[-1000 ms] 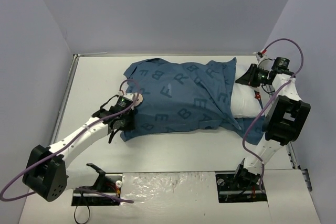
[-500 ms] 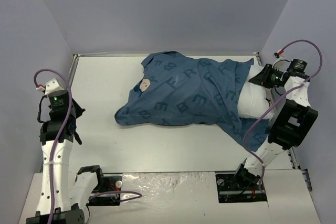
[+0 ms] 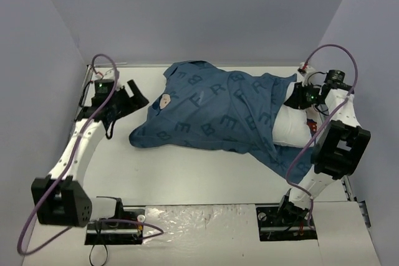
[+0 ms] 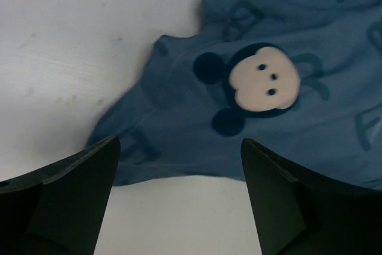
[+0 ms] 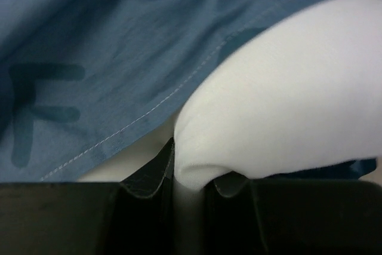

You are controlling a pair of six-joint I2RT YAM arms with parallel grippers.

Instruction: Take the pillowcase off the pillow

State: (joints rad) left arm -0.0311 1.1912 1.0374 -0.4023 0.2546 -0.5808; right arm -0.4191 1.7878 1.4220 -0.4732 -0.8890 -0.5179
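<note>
We see the rumpled dark-blue lettered pillowcase lying across the table, the white pillow protruding from its right end.

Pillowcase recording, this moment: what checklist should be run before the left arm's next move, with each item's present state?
1. Right hand shut on the pillow at its bare end: ok.
2. Only white fabric in that pinch, no blue cloth: ok.
3. Left hand open for a grasp: ok.
4. Left hand touching the pillowcase: not ok; it hovers apart from it, by the closed end near the mouse face.
5. Pillow's white end outside the case's opening: ok.
6. How far the pillow reaches inside: cannot tell.
</note>
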